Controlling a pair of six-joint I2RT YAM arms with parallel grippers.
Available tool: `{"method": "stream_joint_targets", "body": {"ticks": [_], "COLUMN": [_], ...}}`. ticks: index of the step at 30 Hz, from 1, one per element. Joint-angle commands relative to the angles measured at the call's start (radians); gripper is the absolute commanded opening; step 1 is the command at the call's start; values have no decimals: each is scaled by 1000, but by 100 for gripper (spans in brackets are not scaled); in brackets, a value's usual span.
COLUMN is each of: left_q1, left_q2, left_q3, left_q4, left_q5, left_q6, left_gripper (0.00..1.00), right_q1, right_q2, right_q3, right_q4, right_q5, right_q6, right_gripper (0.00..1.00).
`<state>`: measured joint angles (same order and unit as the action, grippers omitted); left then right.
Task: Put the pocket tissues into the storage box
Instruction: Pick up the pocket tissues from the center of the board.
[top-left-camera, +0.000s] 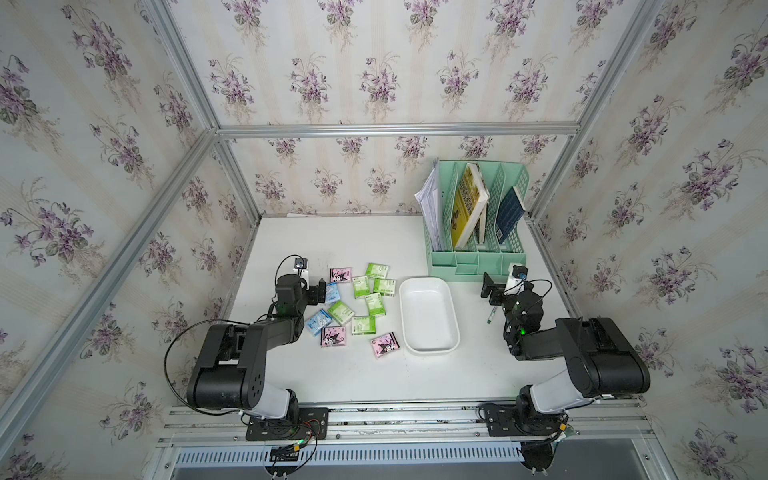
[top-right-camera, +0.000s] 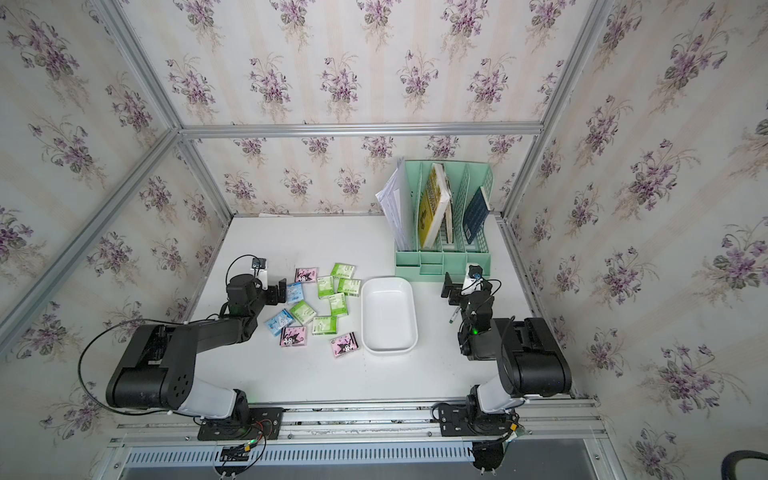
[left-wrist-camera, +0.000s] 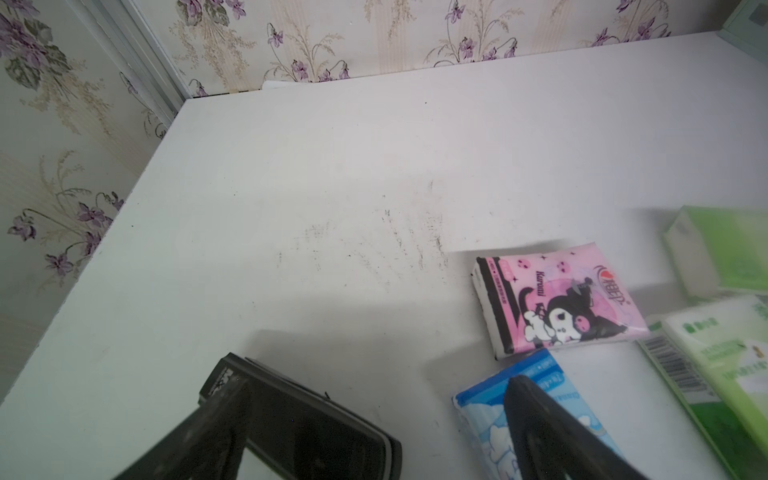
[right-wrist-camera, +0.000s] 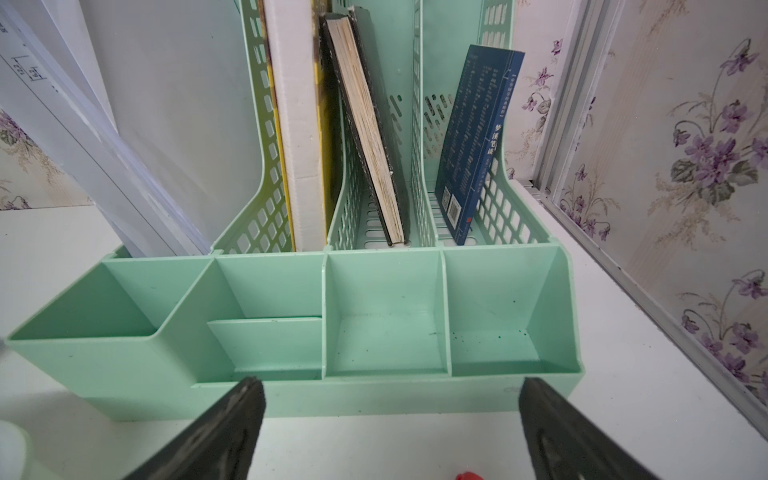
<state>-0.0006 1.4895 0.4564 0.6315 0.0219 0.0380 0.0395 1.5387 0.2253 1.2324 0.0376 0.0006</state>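
Several pocket tissues (top-left-camera: 357, 307) lie loose on the white table left of the storage box (top-left-camera: 428, 316), in green, pink and light blue; both top views show them (top-right-camera: 328, 307). The storage box (top-right-camera: 388, 316) is a shallow white tub with nothing in it. My left gripper (top-left-camera: 323, 292) (top-right-camera: 280, 292) is open at the left edge of the pile. In the left wrist view, one fingertip of the left gripper (left-wrist-camera: 374, 374) overlaps a light blue pack (left-wrist-camera: 478, 411), with a pink pack (left-wrist-camera: 557, 307) just beyond. My right gripper (top-left-camera: 488, 287) (right-wrist-camera: 386, 386) is open and holds nothing, right of the box.
A mint green file organizer (top-left-camera: 478, 257) (right-wrist-camera: 291, 386) with books and papers stands at the back right, directly in front of the right gripper. A pen (top-left-camera: 491, 316) lies on the table beside the right arm. Wallpapered walls with metal framing close in three sides.
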Motion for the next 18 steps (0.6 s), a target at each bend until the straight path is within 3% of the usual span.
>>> {"method": "stream_joint_targets", "body": {"ticks": [1,3,7,9,11,14,18], "left_q1": [8,16,13,13,13,1,-11], "left_q2": [-48,-66,-169,-237,-294,-376,-514], "left_q3": [104,257,428,482,536,587,565], "left_q4": [-172,-411,-641,-742,-857,-994,-1051], "left_q5": [-29,19,71,96,120,171,227], "left_q6": [-24,0,33,3,-48,-104,-179], "left_gripper": [99,98,99,99,99,99,99], "right_q1": [0,-1,4,7,16,112,300], "right_q2": [-8,-57,-161,-204,-209,-239,-250], "right_q3": [7,38,154,342,496,663,829], "right_q4": [24,-75,-350,-657,-883,-1088,-1313], "right_q5": [-6,-18,4,46,10,-5,-81], "right_q6": [0,-5,0,30,5,-100,-201], "right_gripper": [100,100,100,100,99,97,97]}}
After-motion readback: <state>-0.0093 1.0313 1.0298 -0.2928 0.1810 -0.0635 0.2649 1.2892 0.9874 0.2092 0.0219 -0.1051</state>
